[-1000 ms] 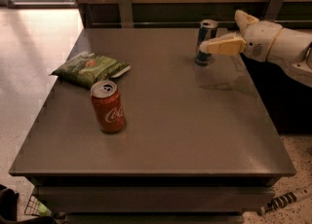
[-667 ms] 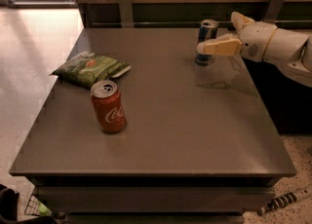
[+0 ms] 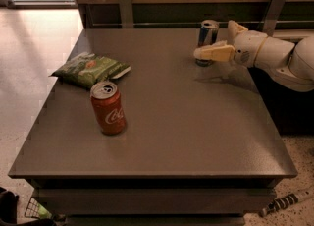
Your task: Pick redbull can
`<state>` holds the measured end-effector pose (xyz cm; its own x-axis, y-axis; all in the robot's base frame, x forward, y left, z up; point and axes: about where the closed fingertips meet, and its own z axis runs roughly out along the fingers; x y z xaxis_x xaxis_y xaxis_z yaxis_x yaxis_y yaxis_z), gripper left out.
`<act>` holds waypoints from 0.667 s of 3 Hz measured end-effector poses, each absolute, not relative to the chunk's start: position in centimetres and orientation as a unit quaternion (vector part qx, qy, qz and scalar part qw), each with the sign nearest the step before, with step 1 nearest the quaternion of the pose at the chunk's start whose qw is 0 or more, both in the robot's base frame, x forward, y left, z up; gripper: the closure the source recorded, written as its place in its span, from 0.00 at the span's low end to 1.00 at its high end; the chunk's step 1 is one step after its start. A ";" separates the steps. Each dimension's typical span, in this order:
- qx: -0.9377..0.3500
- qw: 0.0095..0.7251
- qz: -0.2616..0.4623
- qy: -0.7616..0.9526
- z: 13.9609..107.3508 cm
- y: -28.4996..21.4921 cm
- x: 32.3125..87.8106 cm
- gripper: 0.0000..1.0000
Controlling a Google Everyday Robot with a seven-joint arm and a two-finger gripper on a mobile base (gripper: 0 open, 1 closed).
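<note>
The redbull can (image 3: 208,32), slim, blue and silver, stands upright at the far right of the grey table (image 3: 196,131). My gripper (image 3: 214,40) reaches in from the right at the can's height. Its fingers are open and straddle the can: the near finger (image 3: 212,53) crosses in front of the can's lower part, and the far finger (image 3: 235,26) sits just right of its top. The can rests on the table and its base is partly hidden by the near finger.
A red cola can (image 3: 108,108) stands upright left of the middle. A green chip bag (image 3: 89,68) lies at the far left. A wooden wall with metal brackets (image 3: 273,4) runs behind the table. The white arm (image 3: 284,58) hangs over the right edge.
My gripper has moved left toward the redbull can; the near finger now overlaps the can's front. The can, cola can and chip bag have not moved.
</note>
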<state>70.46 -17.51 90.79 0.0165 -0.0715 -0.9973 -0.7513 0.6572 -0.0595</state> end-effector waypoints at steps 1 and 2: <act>-0.317 0.638 0.269 0.648 90.6 -17.3 70.7 0.15; -0.319 0.637 0.271 0.647 90.6 -16.9 70.7 0.38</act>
